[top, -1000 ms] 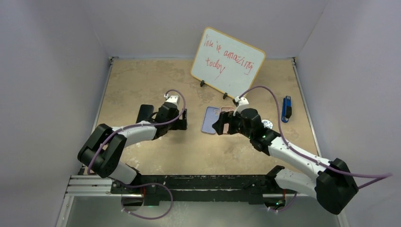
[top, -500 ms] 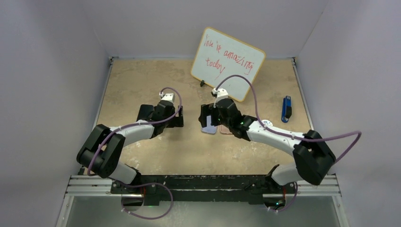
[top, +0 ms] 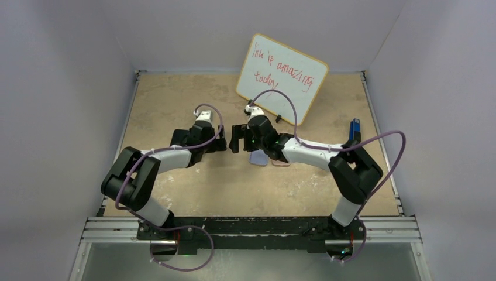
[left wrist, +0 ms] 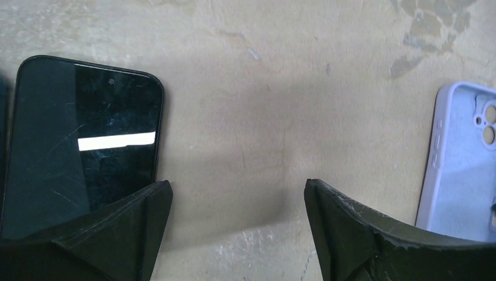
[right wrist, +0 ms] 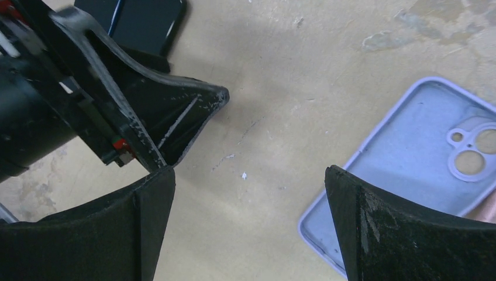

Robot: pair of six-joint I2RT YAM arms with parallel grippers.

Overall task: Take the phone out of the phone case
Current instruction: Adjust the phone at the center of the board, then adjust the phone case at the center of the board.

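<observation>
The black phone [left wrist: 82, 146] lies screen-up and bare on the table, left of my left gripper [left wrist: 237, 187]. It also shows in the top view [top: 176, 138] and at the top of the right wrist view [right wrist: 143, 20]. The empty lilac phone case [left wrist: 462, 164] lies open side up to the right, also seen in the top view [top: 258, 157] and the right wrist view [right wrist: 409, 175]. My left gripper [top: 221, 143] is open and empty over bare table between phone and case. My right gripper [right wrist: 250, 172] is open and empty, tip to tip with the left one in the top view [top: 234, 139].
A pink flat item [top: 281, 163] lies against the case's right side. A whiteboard [top: 282, 79] with red writing stands at the back. A blue object [top: 354, 132] lies at the right. My right forearm crosses above the case.
My right gripper has swung left, from right of the case across it to face the left gripper. My left gripper has shifted slightly back and left.
</observation>
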